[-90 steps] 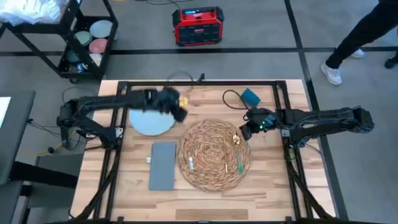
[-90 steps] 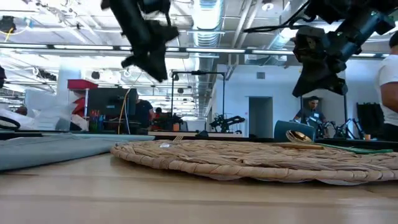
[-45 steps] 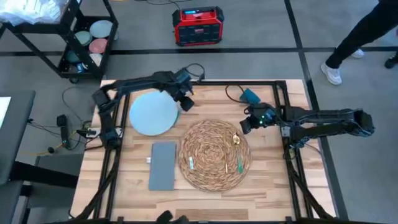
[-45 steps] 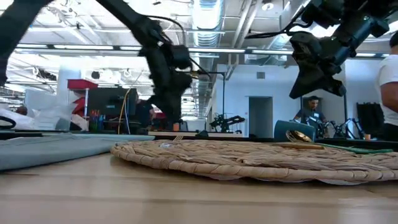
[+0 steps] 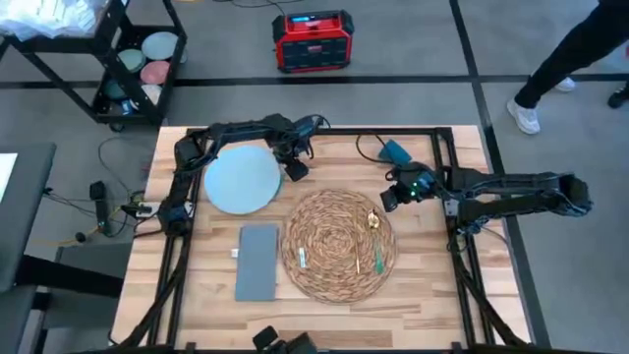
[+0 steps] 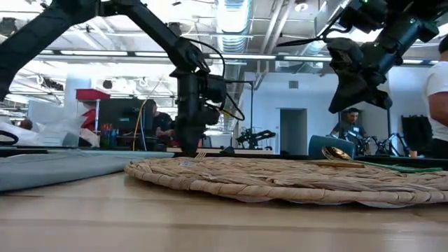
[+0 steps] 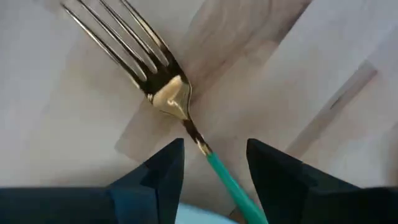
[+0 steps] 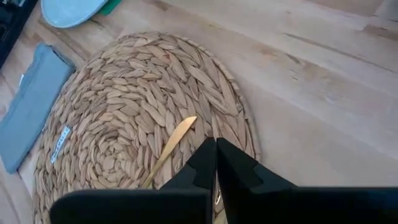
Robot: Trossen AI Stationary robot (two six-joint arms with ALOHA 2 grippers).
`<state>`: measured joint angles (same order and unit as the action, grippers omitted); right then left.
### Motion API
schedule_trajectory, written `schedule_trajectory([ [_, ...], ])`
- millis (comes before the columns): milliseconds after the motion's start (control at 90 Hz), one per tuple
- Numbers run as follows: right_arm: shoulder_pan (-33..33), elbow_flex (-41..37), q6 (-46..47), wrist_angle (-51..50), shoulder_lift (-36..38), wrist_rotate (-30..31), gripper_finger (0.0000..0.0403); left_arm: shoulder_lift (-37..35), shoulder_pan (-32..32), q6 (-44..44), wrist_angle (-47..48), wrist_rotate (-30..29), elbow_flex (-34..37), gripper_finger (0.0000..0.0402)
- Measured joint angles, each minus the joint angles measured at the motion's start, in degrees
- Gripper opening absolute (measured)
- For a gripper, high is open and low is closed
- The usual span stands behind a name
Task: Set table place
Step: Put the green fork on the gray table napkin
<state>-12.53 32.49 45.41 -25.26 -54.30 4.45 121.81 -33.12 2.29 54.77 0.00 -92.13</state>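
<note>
One fork (image 7: 163, 86), gold with green handle, flat on table (image 5: 423, 295) beside plate (image 5: 241, 180), straddled by spread left gripper (image 7: 214, 163), likely pickup step, needing descent and pinch; placemat (image 5: 339, 244) mid-table; right gripper (image 8: 215, 163) pressed together, empty, above mat edge.

The left arm reaches from its base at the left side along the far edge of the counter, bends at the elbow and points its left claw (image 5: 292, 169) straight down, low over the surface; in the left wrist view its two dark fingers (image 7: 163, 171) stand apart with a clear gap between them. The right arm stretches almost flat from the right side toward the middle, and its right claw (image 5: 389, 200) hangs above the surface, tilted downward. Its fingers (image 8: 202, 163) seem pressed together, though the tips are hard to see.
</note>
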Motion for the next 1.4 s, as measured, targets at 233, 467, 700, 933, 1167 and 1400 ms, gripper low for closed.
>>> schedule_trajectory([
  [233,0.00,0.00,-0.24,-0.20,0.00,0.00,0.0000,2.58,0.00,2.29,1.50,-0.65,2.23,0.0079],
  [467,0.02,0.00,-0.33,-0.91,-0.02,0.00,0.0000,2.28,0.92,2.16,1.43,0.33,-0.74,0.0004],
  [700,0.02,0.00,-1.43,-0.89,0.11,-0.33,0.0000,-4.30,3.33,4.00,3.07,-3.54,-11.59,0.0002],
  [933,0.07,0.00,-3.16,-3.20,2.24,-2.03,0.0000,-16.12,9.23,19.15,14.43,-8.19,-9.71,0.0001],
  [1167,0.01,0.00,-5.46,-6.71,6.55,-1.82,0.0000,-28.82,23.89,46.54,10.54,-8.73,10.21,0.0000],
  [1400,-0.37,0.00,-6.90,-7.78,8.28,-1.52,0.0000,-33.82,37.32,76.29,0.95,-10.86,26.14,0.0000],
])
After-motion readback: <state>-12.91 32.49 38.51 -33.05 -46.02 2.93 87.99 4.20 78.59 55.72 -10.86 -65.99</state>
